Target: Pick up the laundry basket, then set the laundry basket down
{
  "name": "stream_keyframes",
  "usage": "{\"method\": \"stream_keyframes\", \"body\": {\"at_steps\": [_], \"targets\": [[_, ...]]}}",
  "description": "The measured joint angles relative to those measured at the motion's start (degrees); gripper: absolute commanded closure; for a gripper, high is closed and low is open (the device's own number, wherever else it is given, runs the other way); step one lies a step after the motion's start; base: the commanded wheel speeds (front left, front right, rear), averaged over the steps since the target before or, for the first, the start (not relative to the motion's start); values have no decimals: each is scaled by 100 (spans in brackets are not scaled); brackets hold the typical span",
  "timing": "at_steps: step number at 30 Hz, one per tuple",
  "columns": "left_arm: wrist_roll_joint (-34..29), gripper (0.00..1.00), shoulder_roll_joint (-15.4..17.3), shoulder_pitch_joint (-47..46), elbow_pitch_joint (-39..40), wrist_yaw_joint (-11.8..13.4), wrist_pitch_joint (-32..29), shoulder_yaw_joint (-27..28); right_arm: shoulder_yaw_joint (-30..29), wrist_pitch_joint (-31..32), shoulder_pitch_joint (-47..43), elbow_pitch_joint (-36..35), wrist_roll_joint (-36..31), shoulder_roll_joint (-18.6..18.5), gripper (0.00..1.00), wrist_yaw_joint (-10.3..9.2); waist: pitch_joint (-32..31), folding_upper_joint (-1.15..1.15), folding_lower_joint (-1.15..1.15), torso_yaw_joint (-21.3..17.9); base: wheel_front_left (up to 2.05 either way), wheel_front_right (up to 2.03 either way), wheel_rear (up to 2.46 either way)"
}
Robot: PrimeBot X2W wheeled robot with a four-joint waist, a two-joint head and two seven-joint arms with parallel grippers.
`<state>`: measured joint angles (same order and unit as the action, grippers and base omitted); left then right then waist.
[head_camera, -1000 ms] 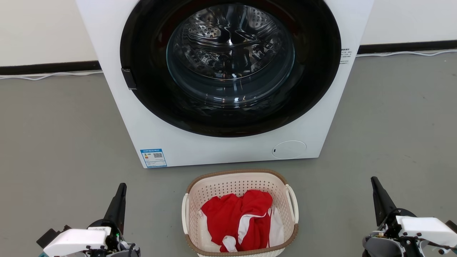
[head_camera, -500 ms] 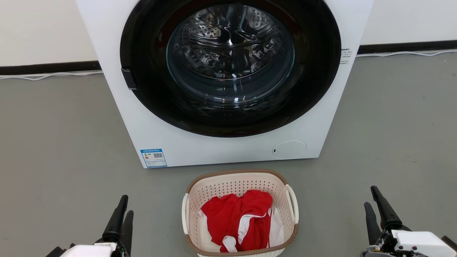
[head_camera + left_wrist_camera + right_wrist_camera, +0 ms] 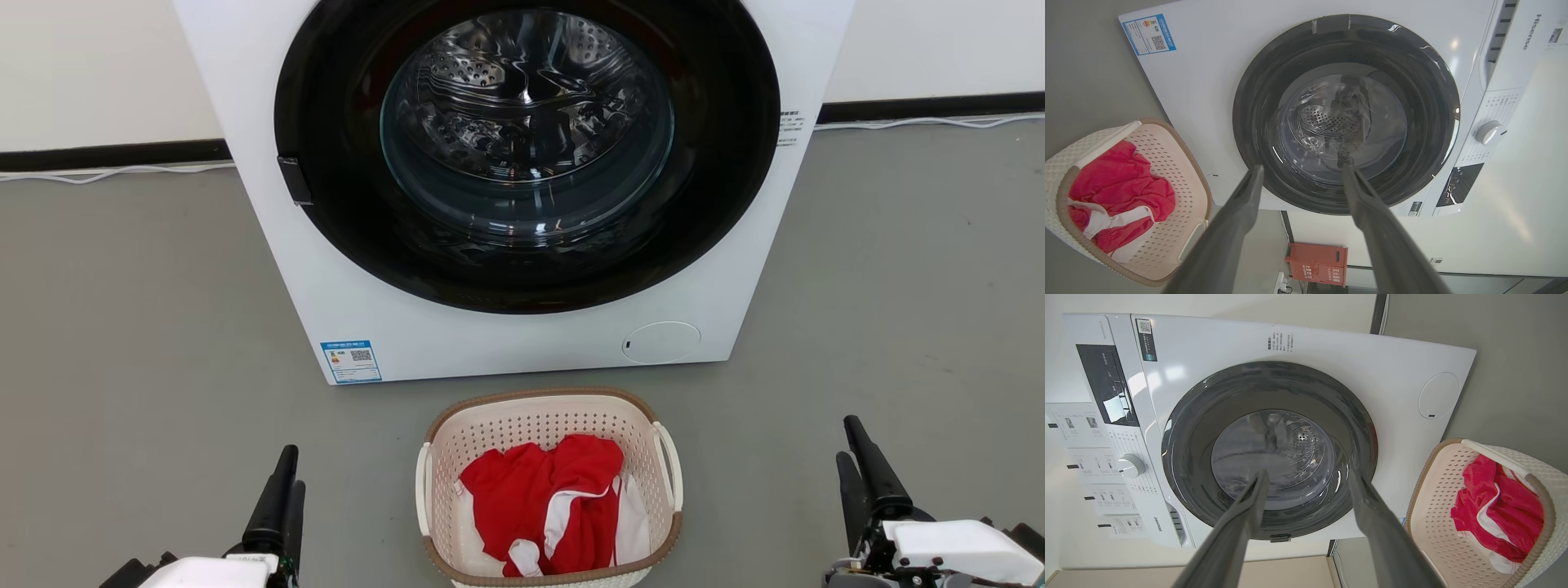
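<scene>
Well, Hisense washer (image 3: 1208, 102) behind laundry basket (image 3: 1171, 163).

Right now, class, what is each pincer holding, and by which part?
Nothing: the left pincer and right pincer are open and empty, either side of the laundry basket.

Before me a white washing machine (image 3: 343, 318) with a round dark glass door (image 3: 522, 269) stands on the grey floor (image 3: 122, 327); behind it, a cream wall (image 3: 90, 73), black skirting (image 3: 106, 154) and a white cable (image 3: 122, 172) along its foot
</scene>
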<state>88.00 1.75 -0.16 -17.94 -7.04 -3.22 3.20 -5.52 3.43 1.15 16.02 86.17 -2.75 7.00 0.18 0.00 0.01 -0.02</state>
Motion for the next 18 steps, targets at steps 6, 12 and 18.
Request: {"method": "stream_keyframes", "body": {"at_steps": [6,12,18], "targets": [[-465,0,2,1,20,49,101,-25,9,-100,-4,-74,-612,-2,0,1,3,0,0,-4,0,0,0],[-983,0,4,2,59,105,189,-70,38,-200,-8,-140,-1347,-25,0,1,1,0,0,-16,0,0,0],[-1492,0,5,5,99,152,303,-113,73,-300,-20,-230,-2018,-32,0,1,7,0,0,-33,0,0,0]]}}
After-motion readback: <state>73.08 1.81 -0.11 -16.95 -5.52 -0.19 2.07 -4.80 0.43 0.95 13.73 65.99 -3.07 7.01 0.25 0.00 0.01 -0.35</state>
